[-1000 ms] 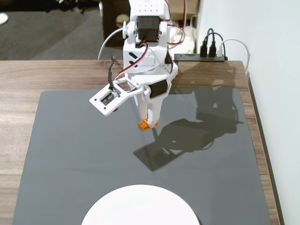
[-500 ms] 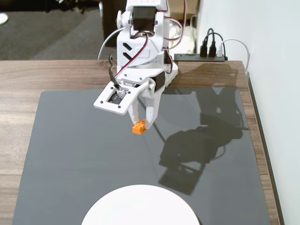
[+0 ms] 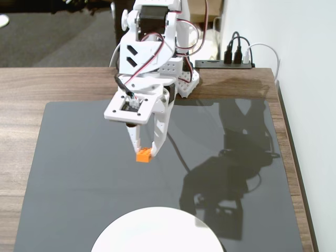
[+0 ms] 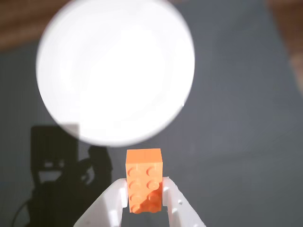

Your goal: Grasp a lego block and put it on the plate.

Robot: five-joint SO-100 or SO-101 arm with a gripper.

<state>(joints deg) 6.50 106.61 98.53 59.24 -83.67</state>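
Observation:
My white gripper [image 3: 145, 149] is shut on the lego block [image 3: 143, 156], a small orange studded brick held above the dark mat. In the wrist view the lego block [image 4: 144, 180] sits clamped between the two white fingertips of the gripper [image 4: 144, 189], its studs facing the camera. The plate [image 3: 157, 231], round and white, lies at the near edge of the mat in the fixed view, well below the gripper. Seen from the wrist, the plate [image 4: 113, 71] fills the upper part of the picture, ahead of the block.
A dark grey mat [image 3: 79, 173] covers most of the wooden table [image 3: 21, 84]. Behind the arm's base a power strip with black plugs [image 3: 231, 58] lies by the white wall. The arm casts a dark shadow on the mat.
The gripper has carried the lego block away from its spot near the arm's base, toward the near side and slightly left, closer to the plate. It has stayed shut on the block.

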